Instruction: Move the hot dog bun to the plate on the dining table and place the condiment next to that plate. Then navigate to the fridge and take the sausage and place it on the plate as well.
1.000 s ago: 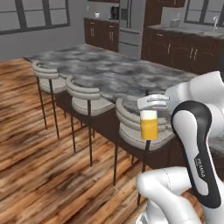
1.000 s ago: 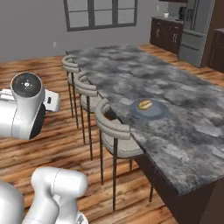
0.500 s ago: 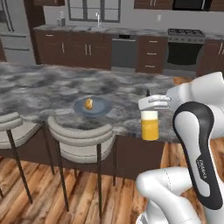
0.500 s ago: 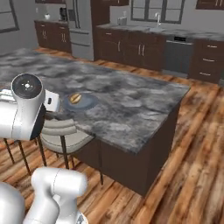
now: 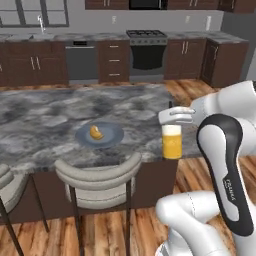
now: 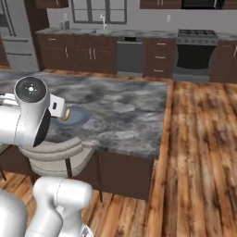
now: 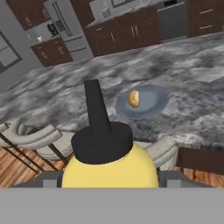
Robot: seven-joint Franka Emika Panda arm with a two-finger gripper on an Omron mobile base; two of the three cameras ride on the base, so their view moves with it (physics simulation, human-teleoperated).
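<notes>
Our two-finger gripper [image 5: 172, 117] clamps the slim yellow squeeze bottle [image 5: 171, 141] beside the grey marbled island [image 5: 45, 120]; the golden-tan bun [image 5: 96, 132] lies on the greyish-blue plate [image 5: 111, 137].

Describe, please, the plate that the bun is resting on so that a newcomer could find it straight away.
Start at the dining table, the big island with the grey marbled top. Near its front edge, just behind the cushioned stool, lies the plate. It is round, flat and greyish-blue, and it carries the hot dog bun, a small golden-tan roll.
</notes>
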